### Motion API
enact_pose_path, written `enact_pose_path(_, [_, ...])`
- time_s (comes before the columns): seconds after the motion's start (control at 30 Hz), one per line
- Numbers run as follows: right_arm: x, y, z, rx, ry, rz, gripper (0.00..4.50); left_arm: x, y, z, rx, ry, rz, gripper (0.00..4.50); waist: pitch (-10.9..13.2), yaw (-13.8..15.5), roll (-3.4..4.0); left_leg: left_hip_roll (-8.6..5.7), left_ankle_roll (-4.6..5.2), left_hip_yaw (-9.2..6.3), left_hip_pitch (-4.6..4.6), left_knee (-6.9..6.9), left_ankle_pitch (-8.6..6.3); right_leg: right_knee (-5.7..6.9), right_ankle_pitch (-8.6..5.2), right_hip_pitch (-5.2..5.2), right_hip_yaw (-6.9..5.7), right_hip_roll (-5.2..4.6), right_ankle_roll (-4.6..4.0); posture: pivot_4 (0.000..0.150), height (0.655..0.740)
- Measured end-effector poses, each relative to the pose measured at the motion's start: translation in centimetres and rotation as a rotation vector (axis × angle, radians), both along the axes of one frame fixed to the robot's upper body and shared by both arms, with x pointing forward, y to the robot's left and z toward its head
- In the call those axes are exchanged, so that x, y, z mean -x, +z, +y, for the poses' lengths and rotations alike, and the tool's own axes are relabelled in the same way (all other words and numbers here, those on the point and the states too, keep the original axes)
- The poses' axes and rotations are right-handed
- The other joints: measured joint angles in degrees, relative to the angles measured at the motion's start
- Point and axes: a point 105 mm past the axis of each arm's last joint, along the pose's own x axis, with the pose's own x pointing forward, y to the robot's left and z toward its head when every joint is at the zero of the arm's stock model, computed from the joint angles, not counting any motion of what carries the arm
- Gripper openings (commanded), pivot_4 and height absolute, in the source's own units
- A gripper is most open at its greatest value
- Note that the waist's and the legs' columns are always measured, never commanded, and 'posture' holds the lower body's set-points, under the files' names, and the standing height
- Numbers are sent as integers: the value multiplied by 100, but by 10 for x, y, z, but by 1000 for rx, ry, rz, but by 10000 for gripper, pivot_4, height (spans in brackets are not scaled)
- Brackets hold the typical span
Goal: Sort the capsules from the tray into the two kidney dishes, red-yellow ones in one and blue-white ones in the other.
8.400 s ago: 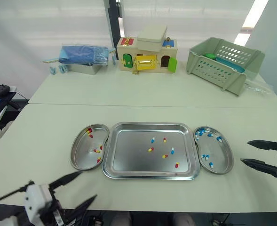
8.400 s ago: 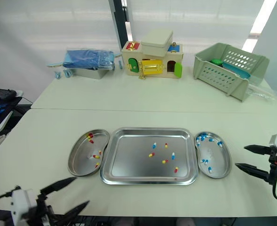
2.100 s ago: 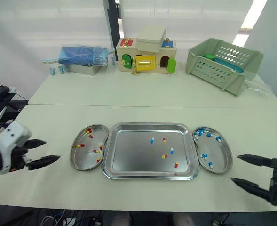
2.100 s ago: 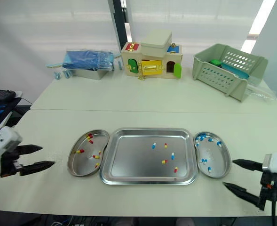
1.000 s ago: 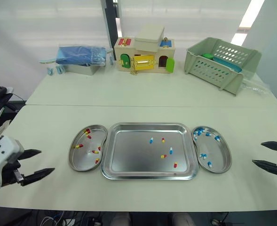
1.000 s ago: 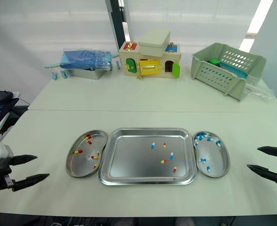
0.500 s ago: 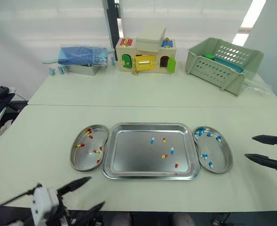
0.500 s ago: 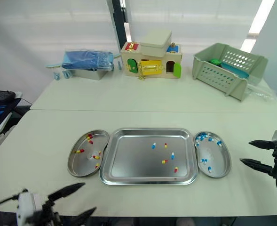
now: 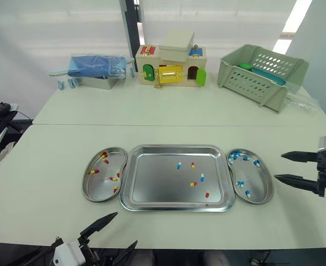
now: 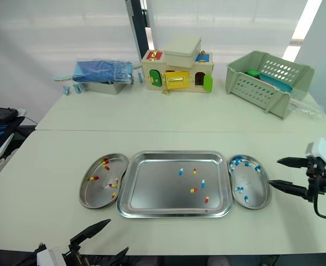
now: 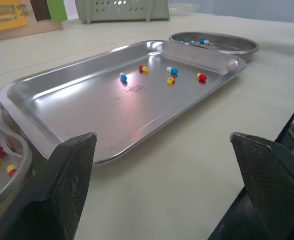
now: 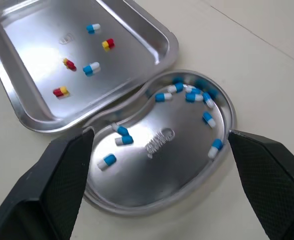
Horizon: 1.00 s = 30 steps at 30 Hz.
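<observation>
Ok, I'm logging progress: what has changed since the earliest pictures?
One red-yellow capsule went from the tray into the left dish. The right end effector moved in toward the right dish, open and empty. The left end effector, also open, now sits at the table's near edge. Everything else stayed put.

**Edges and walls swallow parts of the scene**

Seen from the head, the left gripper (image 9: 126,228) runs off the bottom edge, its wrist lost. In the left wrist view, the red-yellow kidney dish (image 11: 2,180) is cut off at the view's edge. The green basket (image 9: 251,83) hides most of its contents behind its wall. Small blue bits (image 9: 73,83) beside the tin (image 9: 99,82) are too tiny to name.
</observation>
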Motion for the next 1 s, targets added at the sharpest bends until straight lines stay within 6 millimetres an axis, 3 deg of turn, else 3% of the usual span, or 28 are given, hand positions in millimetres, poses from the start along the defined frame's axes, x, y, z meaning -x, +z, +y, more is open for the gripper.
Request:
enact_pose_path(0.13, [-14, 8, 58, -65, 107, -68, 45000, 2, -4, -1, 17, 15, 13, 44364, 9, 9, -17, -1, 0, -8, -7, 1, 0, -5, 0, -2, -4, 1, 0, 1500, 7400])
enact_pose_path(0.23, [-30, 2, 111, -129, 156, -68, 45000, 2, -5, -2, 28, 32, 15, 44364, 12, -27, -22, -2, -1, -11, -10, 0, 1, 2, 0, -9, -4, 0, 0, 1500, 7400])
enact_pose_path(0.33, [-34, -11, 157, -135, 208, -26, 45000, 1, -4, -2, 38, 56, 8, 44364, 11, -13, -21, -4, -1, -23, -17, -1, 1, 1, 0, -14, -12, -1, -1, 1500, 7400])
enact_pose_path(0.4, [-33, -17, 177, -129, 232, -21, 45000, 0, -3, -3, 42, 64, 4, 44364, 11, -1, -21, -5, -1, -24, -23, -1, 1, -2, 0, -19, -12, -1, -1, 1500, 7400])
enact_pose_path(0.47, [-34, -21, 186, -115, 235, -19, 45000, 1, -1, -3, 41, 67, -3, 44364, 11, 26, -21, -10, -1, -24, -28, 0, 1, -4, 0, -23, -12, -6, -1, 1500, 7400])
enact_pose_path(0.57, [-50, -32, 209, 10, 166, -9, 45000, 4, 0, -3, 35, 80, -2, 44364, 10, -36, -22, -6, -2, -23, -26, -2, 2, 20, -1, -44, -5, -2, -4, 1500, 7400])
enact_pose_path(0.77, [-61, -59, 217, 118, 94, 67, 45000, 4, 0, -4, 40, 92, 4, 44364, 10, -49, -22, -6, -2, -28, -29, -2, 2, 20, -1, -46, -8, 2, -6, 1500, 7400])
enact_pose_path(0.9, [-64, -68, 215, 159, 79, 70, 37735, 3, 0, -2, 31, 96, 5, 45000, 10, -61, -22, -4, -2, -31, -29, -5, 2, 24, -2, -52, -8, 5, -7, 1500, 7400])
enact_pose_path(0.93, [-65, -69, 215, 169, 76, 65, 33083, 2, 1, -2, 32, 100, 5, 45000, 11, -71, -22, -4, -2, -30, -29, -5, 2, 25, -2, -52, -7, 5, -7, 1500, 7400])
enact_pose_path(1.0, [-66, -70, 215, 172, 75, 63, 31937, 2, 1, -2, 33, 105, 4, 45000, 10, -79, -22, -4, -2, -31, -29, -5, 2, 26, -2, -52, -7, 5, -7, 1500, 7400])
